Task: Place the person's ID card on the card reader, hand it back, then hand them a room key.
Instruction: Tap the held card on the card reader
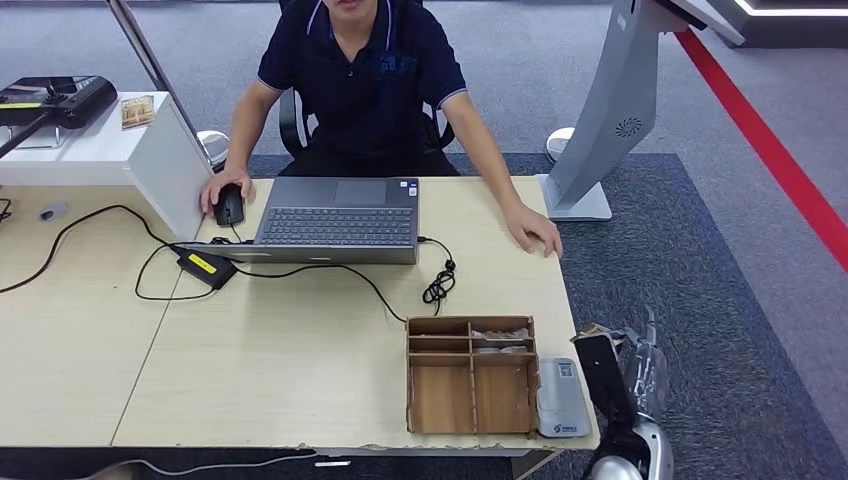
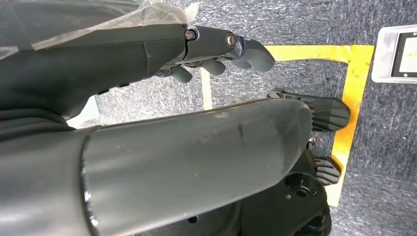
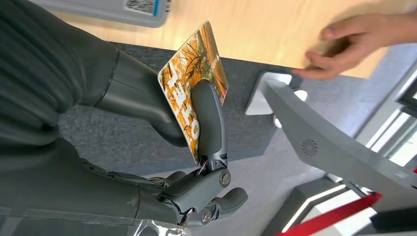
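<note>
My right hand [image 1: 628, 372] hangs just past the table's right front corner. In the right wrist view this hand [image 3: 206, 128] pinches an orange patterned card [image 3: 189, 73] with white letters between thumb and finger. The grey card reader [image 1: 560, 397] lies flat at the table's front right corner, beside the hand and with nothing on it; its edge [image 3: 113, 7] is apart from the card. The person sits behind the table, one hand [image 1: 533, 228] flat near the right edge, also seen as the person's hand [image 3: 354, 44]. My left hand [image 2: 221, 51] hangs over the floor, holding nothing.
A wooden divided box [image 1: 470, 375] with cards in its rear slots stands left of the reader. A laptop [image 1: 338, 220], a mouse [image 1: 229, 205] under the person's other hand and cables lie on the table [image 1: 300, 350]. A grey kiosk stand [image 1: 610, 110] rises at the right.
</note>
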